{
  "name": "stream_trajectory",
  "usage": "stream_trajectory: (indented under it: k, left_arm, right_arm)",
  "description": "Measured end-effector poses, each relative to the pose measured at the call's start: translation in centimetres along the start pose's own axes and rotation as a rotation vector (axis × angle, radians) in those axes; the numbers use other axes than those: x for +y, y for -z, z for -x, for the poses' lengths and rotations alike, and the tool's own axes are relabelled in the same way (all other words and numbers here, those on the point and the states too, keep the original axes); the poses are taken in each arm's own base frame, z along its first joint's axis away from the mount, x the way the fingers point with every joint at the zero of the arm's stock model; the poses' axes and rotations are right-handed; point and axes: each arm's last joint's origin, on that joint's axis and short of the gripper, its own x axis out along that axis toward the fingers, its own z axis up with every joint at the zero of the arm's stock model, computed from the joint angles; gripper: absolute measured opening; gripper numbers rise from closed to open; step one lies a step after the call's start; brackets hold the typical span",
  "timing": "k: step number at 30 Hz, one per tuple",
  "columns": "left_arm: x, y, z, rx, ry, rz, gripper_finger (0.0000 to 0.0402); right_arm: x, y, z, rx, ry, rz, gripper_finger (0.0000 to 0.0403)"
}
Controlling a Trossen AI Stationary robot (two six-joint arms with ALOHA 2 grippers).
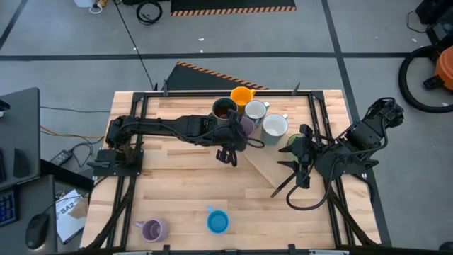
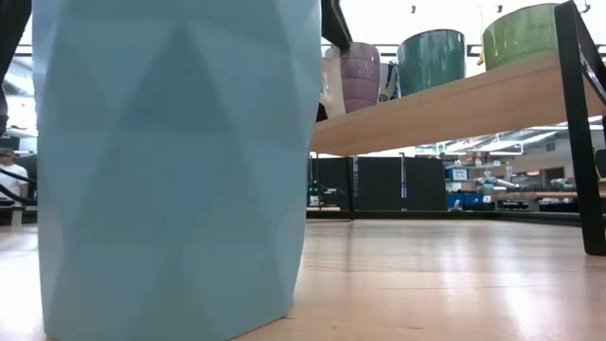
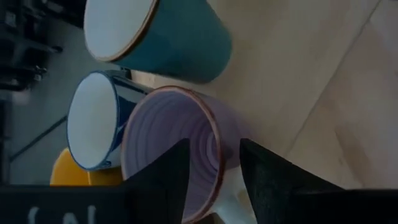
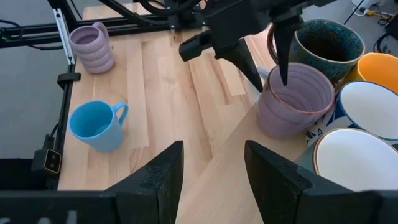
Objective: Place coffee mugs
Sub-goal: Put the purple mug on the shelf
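Several mugs stand on a raised wooden board (image 1: 263,166): dark teal (image 4: 329,40), orange (image 1: 242,94), blue-and-white (image 4: 367,106), teal with a white inside (image 3: 168,31), purple (image 4: 292,102) and green (image 2: 521,33). My left gripper (image 4: 270,71) is open above the purple mug's rim (image 3: 211,140), one finger inside the mug and one outside, with a gap showing on both sides. My right gripper (image 4: 211,174) is open and empty, near the green mug (image 1: 292,142). A second purple mug (image 1: 152,229) and a pale blue mug (image 1: 218,221) stand upright on the table near its near edge.
The board slopes and stands off the table (image 2: 454,284), with open space under it. A black metal frame (image 1: 141,113) runs along the table's sides and far edge. The pale blue mug (image 2: 170,161) fills the left of the low view. Bare table lies between the board and the near mugs.
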Motion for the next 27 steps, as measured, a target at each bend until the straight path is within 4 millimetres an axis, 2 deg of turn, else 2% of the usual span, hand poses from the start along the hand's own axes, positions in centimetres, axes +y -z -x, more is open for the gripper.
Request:
stream_trajectory:
  k: [8, 12, 16, 21, 27]
  left_arm:
    - [-2.5, -1.7, 1.7, 0.023, -0.117, -0.245, 0.0144]
    - [-5.1, -2.9, 3.2, -0.026, -0.090, -0.390, 0.0143]
    - [-8.6, -4.0, 5.1, -0.132, 0.042, -0.459, 0.0143]
    - [-12.5, -5.0, 7.5, -0.253, 0.259, -0.359, 0.0143]
    - [-15.3, -5.3, 9.1, -0.278, 0.535, -0.128, 0.0143]
  right_arm:
    - [0.0, 0.0, 0.0, 0.000, 0.000, 0.011, 0.0176]
    - [0.0, 0.0, 0.0, -0.009, 0.013, 0.030, 0.0176]
    - [0.0, 0.0, 0.0, -0.009, 0.014, 0.042, 0.0176]
    - [-0.1, 0.0, 0.0, -0.012, 0.019, 0.063, 0.0176]
    - [-0.1, -0.1, 0.0, -0.013, 0.020, 0.097, 0.0176]
